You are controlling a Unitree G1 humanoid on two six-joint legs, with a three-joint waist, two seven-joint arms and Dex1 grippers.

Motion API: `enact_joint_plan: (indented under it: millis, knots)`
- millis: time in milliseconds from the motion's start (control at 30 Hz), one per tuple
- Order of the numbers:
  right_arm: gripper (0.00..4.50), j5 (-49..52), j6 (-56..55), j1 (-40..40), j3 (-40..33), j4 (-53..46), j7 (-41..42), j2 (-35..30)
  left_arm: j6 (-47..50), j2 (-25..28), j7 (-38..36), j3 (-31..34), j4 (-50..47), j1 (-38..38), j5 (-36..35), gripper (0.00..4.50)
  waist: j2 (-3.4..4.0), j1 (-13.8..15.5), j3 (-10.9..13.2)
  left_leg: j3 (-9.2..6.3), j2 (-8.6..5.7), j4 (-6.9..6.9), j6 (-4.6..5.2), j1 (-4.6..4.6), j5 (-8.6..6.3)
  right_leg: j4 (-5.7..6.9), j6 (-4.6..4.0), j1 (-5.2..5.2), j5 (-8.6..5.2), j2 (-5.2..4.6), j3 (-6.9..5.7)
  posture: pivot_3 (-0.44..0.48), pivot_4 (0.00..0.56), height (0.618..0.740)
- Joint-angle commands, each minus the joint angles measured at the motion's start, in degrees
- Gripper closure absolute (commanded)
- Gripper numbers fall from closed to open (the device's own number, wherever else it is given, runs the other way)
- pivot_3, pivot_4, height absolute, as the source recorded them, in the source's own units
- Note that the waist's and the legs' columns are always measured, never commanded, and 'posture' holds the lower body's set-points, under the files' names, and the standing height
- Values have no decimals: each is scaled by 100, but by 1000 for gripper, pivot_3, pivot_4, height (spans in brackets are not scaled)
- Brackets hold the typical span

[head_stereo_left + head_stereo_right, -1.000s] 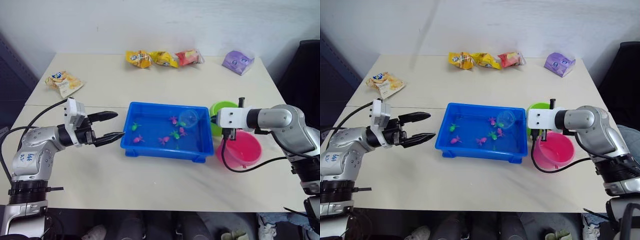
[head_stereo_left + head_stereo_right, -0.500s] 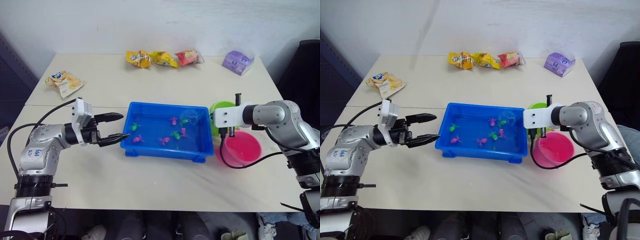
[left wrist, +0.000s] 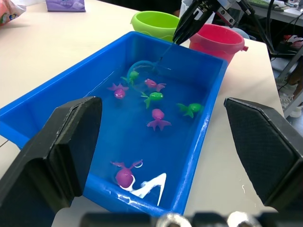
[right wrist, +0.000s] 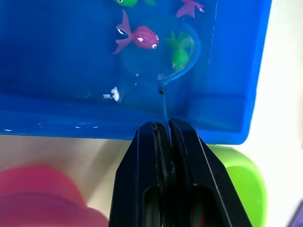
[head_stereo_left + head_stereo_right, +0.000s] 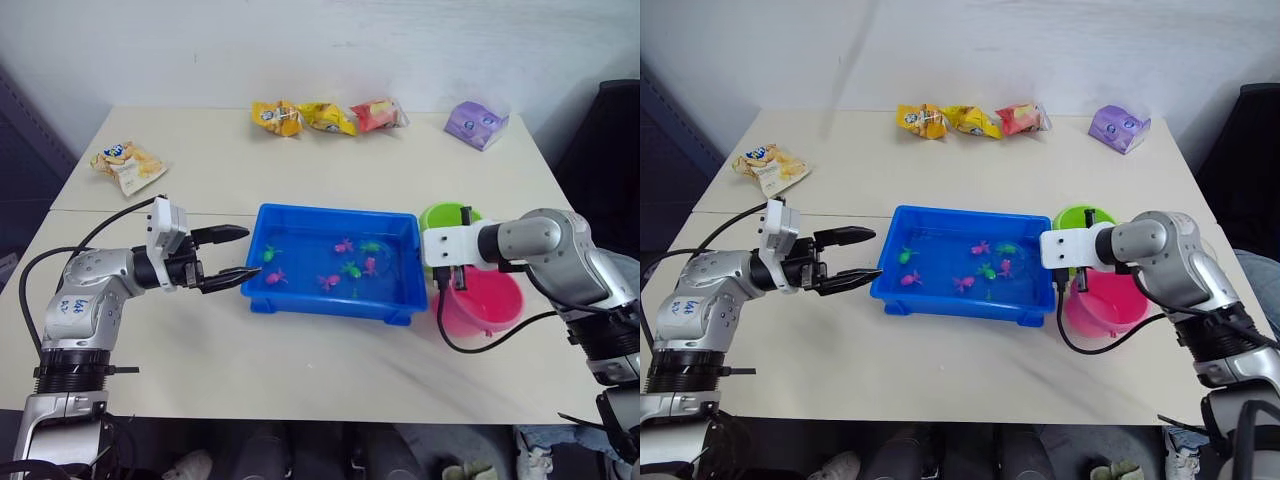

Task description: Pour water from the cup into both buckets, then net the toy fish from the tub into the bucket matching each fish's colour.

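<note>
tub [image 5: 330, 300]: bright blue, water inside tinted the same blue
toy fish [image 3: 158, 118]: a mix of magenta-pink and green ones
net [image 4: 182, 56]: light-blue hoop, a green fish showing inside it
buckets: one lime green [image 5: 445, 214], one pink [image 5: 485, 300]
grippers: black fingers on both left gripper [image 5: 232, 254] and right gripper [image 4: 162, 130]
table [image 5: 300, 370]: plain pale beige
snack packets [image 5: 325, 117]: yellow, red, purple

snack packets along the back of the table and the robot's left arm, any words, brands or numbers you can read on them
No text can be read for certain.
Yellow foil snack packets: printing too small to read.
Red snack packet: too small.
Purple snack packet: too small.
Orange-and-white snack packet: blue logo, illegible.
Left arm sticker: blue handwritten marks, not legible.
</note>
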Motion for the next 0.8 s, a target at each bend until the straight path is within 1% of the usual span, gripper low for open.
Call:
enact_joint_plan:
  millis: [33, 100, 333, 533, 800]
  knots:
    - [4500, 290, 455, 26, -330, -399, 141, -82, -78, 39, 4, 91, -96, 24, -13, 63, 0, 2, 0, 0, 0, 0, 0, 0, 0, 0, 0, 0, 0, 0, 0, 0, 150, 740]
    - [4500, 418, 771, 47, -385, -526, 216, -98, -89, 32, 21, 120, -64, 30, -19, 63, 0, 4, 0, -1, 0, 0, 0, 0, 0, 0, 0, 0, 0, 0, 0, 0, 150, 740]
    - [4500, 610, 1212, 67, -424, -780, 402, -245, -155, 9, 35, 134, -15, 78, -8, 63, 0, 4, 0, -1, 0, 0, 0, 0, 0, -1, 0, 0, 0, 0, 0, 0, 150, 740]
    - [4500, 974, 1816, 49, -637, -974, 494, -326, -222, -1, 4, 100, 72, 21, 19, 63, 0, 4, 0, -1, 0, 0, 0, 0, 0, -1, 0, 0, 0, 0, 0, 0, 150, 740]
    - [4500, 1687, 3107, 139, -1107, -1512, 445, -434, -281, -57, -41, 56, 205, -89, 48, 63, 0, 12, 0, -2, 0, -1, 0, -1, 0, -2, 0, 0, 0, -1, 0, 0, 150, 740]
